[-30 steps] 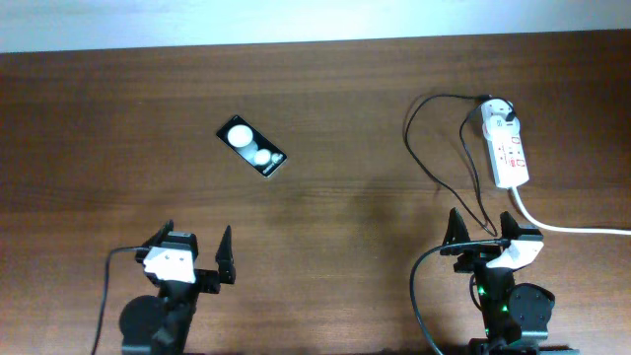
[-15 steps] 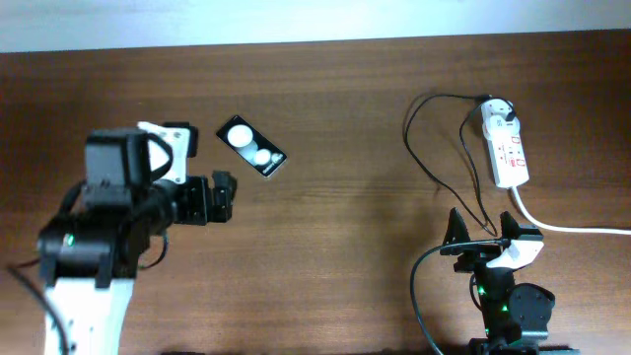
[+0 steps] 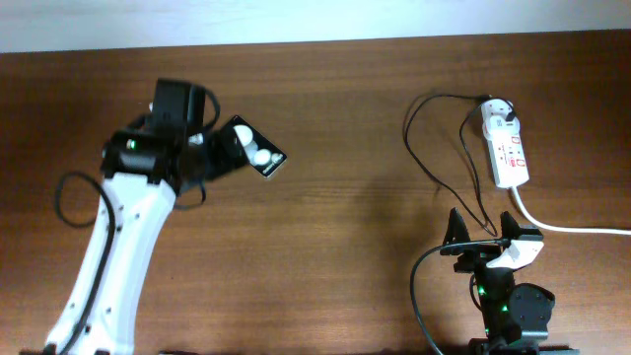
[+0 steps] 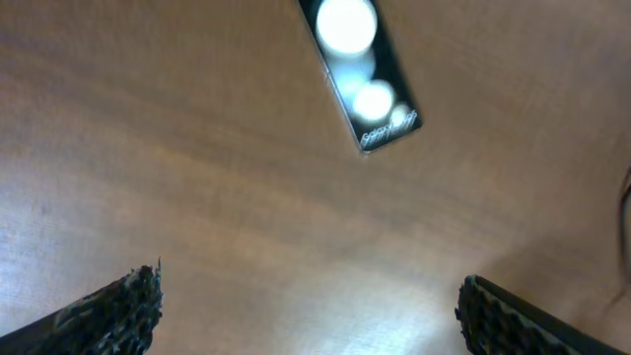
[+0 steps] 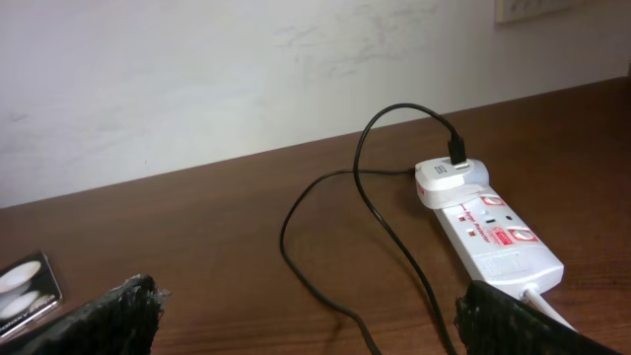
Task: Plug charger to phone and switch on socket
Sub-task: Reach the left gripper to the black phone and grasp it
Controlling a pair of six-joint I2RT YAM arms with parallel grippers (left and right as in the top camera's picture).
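Note:
The phone (image 3: 258, 152), a black slab with two white spots, lies on the table at the back left. My left gripper (image 3: 219, 151) is open and empty, hovering at the phone's left end. In the left wrist view the phone (image 4: 360, 74) lies ahead of the open gripper (image 4: 311, 320). The socket (image 3: 506, 148) lies at the back right with the charger's white plug (image 3: 498, 113) seated in its far end. The black charger cable (image 3: 434, 148) loops down toward my right gripper (image 3: 483, 229), which is open and empty; the connector end is hidden. The right wrist view shows the socket (image 5: 493, 237), plug (image 5: 449, 180) and cable (image 5: 325, 197).
The strip's thick white cord (image 3: 572, 227) runs off the right edge of the table. A pale wall borders the table's far edge (image 3: 315, 41). The phone's corner shows at the left edge of the right wrist view (image 5: 25, 286).
My left arm has swung up from the front left of the table to the phone's left end. The right arm, phone, socket and cable have not moved.

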